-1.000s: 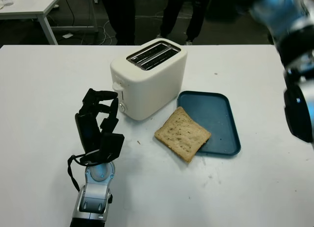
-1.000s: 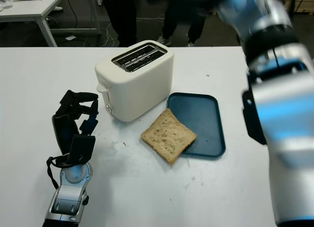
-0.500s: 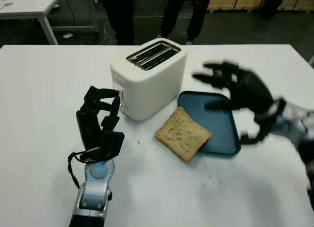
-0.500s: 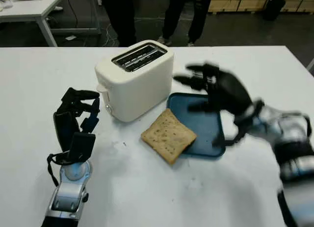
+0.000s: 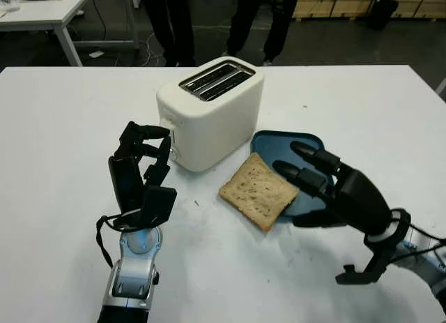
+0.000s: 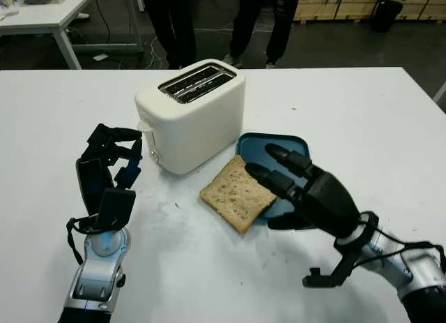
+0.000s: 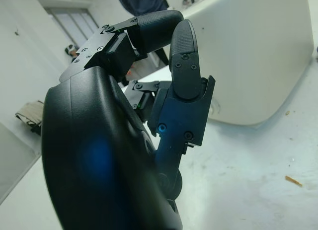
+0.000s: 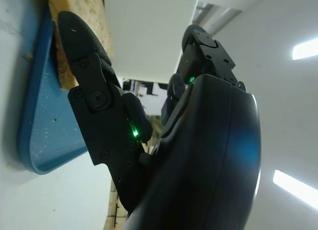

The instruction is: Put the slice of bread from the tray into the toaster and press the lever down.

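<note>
Open right hand (image 5: 327, 187) over tray (image 5: 306, 143), just beside bread slice (image 5: 258, 191)

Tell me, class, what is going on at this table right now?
The robot's right hand is open, low over the blue tray, reaching toward the slice of bread, which lies half on the tray's edge. The bread is not yet grasped. The left hand is curled, holding nothing, beside the white toaster, whose slots are empty.

Beyond the white counter (image 5: 63, 121), two people's legs (image 5: 174, 23) stand on the dark floor, a second white table (image 5: 42, 12) at far left.
</note>
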`<state>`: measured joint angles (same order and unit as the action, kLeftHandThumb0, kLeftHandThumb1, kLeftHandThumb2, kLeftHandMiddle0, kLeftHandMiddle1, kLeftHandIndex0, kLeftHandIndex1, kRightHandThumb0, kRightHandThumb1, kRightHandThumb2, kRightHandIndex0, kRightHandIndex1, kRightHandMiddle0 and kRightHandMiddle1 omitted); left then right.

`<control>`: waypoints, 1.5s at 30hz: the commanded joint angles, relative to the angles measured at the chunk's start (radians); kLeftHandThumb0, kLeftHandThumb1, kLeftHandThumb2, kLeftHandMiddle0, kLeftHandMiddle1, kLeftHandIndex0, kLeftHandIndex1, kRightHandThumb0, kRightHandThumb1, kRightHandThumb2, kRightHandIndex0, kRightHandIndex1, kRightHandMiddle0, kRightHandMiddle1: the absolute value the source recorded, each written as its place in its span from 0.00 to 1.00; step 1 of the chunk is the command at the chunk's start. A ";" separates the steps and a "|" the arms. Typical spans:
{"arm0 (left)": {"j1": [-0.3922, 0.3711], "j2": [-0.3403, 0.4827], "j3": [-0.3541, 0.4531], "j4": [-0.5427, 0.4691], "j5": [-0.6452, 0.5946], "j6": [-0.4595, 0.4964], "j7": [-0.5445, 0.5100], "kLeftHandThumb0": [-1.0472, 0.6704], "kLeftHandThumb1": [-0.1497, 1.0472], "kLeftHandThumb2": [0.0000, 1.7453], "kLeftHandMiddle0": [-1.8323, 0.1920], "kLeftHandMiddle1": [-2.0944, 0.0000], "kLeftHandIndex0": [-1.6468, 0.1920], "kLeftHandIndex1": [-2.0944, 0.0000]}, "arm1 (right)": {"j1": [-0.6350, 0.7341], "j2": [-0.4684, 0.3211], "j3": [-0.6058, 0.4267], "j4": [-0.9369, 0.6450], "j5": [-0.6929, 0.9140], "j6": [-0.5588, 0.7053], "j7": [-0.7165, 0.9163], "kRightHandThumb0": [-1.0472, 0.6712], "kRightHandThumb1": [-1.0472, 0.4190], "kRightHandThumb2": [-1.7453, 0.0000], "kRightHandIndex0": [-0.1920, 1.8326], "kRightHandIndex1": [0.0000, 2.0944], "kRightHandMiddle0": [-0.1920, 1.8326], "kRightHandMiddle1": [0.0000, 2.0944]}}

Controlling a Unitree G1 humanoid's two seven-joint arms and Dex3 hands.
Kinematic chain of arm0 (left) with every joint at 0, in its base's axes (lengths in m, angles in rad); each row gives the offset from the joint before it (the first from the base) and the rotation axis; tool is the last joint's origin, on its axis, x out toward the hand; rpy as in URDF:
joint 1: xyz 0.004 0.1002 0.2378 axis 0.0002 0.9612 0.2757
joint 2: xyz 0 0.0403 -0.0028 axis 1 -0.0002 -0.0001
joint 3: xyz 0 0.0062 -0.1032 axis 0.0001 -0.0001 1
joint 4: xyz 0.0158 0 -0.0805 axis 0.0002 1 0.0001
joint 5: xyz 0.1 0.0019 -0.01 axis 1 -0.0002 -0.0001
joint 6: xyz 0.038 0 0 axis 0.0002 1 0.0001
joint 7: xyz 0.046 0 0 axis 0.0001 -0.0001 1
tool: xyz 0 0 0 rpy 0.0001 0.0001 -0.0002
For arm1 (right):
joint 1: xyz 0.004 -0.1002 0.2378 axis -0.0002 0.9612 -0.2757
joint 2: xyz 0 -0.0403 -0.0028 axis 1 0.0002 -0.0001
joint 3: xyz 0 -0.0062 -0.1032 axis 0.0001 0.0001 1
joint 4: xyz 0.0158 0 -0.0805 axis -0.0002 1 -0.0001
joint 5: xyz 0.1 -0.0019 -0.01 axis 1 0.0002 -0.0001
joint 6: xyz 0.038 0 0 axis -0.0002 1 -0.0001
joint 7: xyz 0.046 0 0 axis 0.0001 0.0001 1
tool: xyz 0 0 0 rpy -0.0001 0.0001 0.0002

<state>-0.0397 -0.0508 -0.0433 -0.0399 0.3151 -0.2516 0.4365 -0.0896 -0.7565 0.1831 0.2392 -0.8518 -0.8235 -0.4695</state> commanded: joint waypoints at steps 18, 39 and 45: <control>-0.015 -0.015 0.000 -0.013 0.009 -0.004 0.003 0.37 0.89 0.17 0.59 0.23 0.57 0.36 | -0.061 0.059 0.094 0.097 -0.185 0.141 -0.082 0.19 0.20 1.00 0.15 0.01 0.17 0.01; -0.012 -0.029 -0.012 -0.032 0.018 0.008 0.014 0.37 0.89 0.17 0.60 0.23 0.58 0.35 | -0.224 0.096 0.310 0.274 -0.262 0.201 -0.269 0.25 0.17 1.00 0.20 0.02 0.22 0.02; -0.011 -0.028 -0.009 -0.036 0.013 0.007 0.015 0.36 0.89 0.17 0.60 0.23 0.58 0.36 | -0.240 0.094 0.330 0.239 -0.255 0.210 -0.216 0.26 0.19 1.00 0.22 0.02 0.24 0.02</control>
<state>-0.0415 -0.0512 -0.0488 -0.0645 0.3242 -0.2481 0.4449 -0.3314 -0.6602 0.5000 0.4858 -1.1043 -0.6286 -0.7169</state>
